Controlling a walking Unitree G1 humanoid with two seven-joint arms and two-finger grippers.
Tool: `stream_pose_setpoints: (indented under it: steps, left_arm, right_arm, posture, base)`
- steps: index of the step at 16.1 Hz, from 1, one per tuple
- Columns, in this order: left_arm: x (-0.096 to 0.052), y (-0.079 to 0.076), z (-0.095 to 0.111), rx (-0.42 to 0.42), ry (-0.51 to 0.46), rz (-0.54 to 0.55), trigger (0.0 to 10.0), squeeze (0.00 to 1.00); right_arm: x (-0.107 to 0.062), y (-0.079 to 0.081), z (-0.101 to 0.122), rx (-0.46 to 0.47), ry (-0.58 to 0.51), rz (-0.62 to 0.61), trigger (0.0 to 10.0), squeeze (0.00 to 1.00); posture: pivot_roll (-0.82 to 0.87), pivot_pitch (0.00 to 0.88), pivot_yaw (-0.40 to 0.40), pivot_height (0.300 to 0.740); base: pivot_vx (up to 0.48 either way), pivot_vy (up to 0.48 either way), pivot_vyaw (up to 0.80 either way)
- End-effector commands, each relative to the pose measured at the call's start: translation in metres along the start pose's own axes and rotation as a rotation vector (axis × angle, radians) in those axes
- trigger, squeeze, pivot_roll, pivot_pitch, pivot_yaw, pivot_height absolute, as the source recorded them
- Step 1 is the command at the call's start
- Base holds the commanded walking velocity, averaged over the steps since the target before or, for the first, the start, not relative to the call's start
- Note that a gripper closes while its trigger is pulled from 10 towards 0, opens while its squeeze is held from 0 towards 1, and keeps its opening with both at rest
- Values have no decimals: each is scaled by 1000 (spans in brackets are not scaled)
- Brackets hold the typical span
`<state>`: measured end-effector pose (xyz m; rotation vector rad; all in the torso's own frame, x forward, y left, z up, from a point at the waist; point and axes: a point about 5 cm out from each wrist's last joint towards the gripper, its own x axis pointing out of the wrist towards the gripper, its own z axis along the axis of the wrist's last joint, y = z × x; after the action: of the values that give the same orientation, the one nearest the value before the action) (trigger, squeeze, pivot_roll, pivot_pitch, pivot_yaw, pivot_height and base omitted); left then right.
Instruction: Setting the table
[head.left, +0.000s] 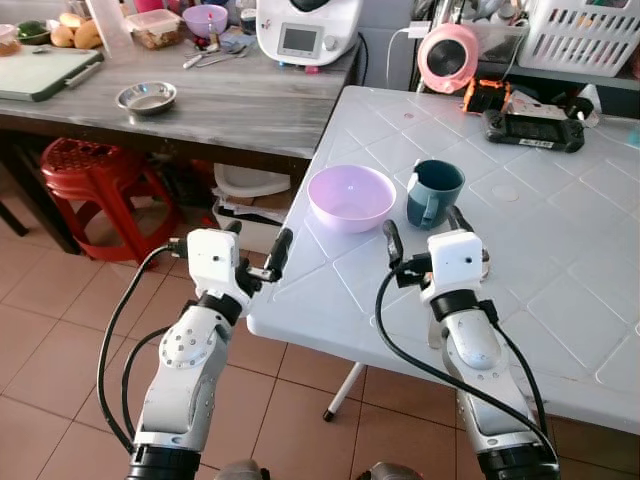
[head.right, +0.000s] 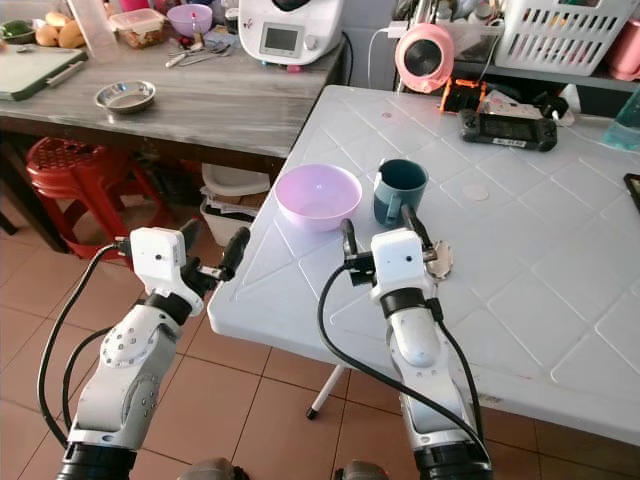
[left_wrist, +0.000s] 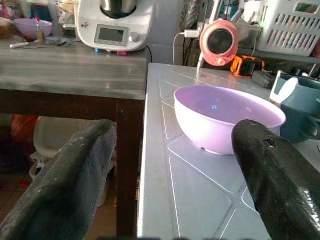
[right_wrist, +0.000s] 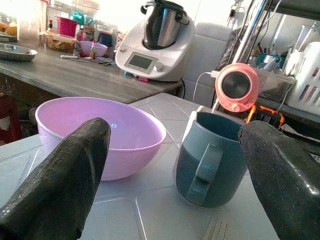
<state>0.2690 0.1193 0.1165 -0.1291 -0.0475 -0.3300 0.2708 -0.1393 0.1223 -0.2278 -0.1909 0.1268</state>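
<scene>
Near the worktop's (head.left: 560, 290) left edge I am keeping both arms raised and waiting, neither one carrying anything. My left hand (head.left: 255, 252) is hovering just off that edge, above the tiled floor, fingers spread wide and closing on nothing; I judge it is lined up with the lilac bowl (head.left: 351, 197), which is sitting close to the left edge so I can reach it without leaning. My right hand (head.left: 425, 236) is hanging over the worktop, fingers likewise parted and empty, aiming at the teal mug (head.left: 433, 192), which is standing upright just beside the bowl with its handle turned toward me, presumably so it is easy to pinch. Something small and metallic is lying under my right wrist, possibly cutlery; I cannot tell.

Counting the setting: one bowl, one mug. Along the far edge, one dark handheld device (head.left: 534, 129) and one round pink gadget (head.left: 448, 56) are lying well apart from the setting, likely just left there. On the wooden counter (head.left: 230, 100) beyond, one steel dish (head.left: 146, 97) is sitting.
</scene>
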Motion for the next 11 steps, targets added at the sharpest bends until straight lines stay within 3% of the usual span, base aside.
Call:
stream_pose_setpoints:
  steps: [1,5,8,11]
  left_arm:
    - [1,-1,2,4,-6,-2,10000,0]
    - [0,0,0,8,12,20,10000,0]
    - [-1,0,-1,9,20,30,10000,0]
    - [-6,0,-2,11,39,29,10000,0]
  right_arm:
    - [5,4,6,-2,-27,35,10000,0]
    - [18,15,8,10,-7,176,10000,0]
    - [36,20,5,-47,50,299,10000,0]
    - [60,18,11,-169,87,459,10000,0]
  posture:
    - [-15,0,21,740]
    - [-13,0,17,740]
    - [-5,0,16,740]
    - [2,0,17,740]
  base:
    - [0,0,0]
    - [0,0,0]
    - [0,0,0]
    - [0,0,0]
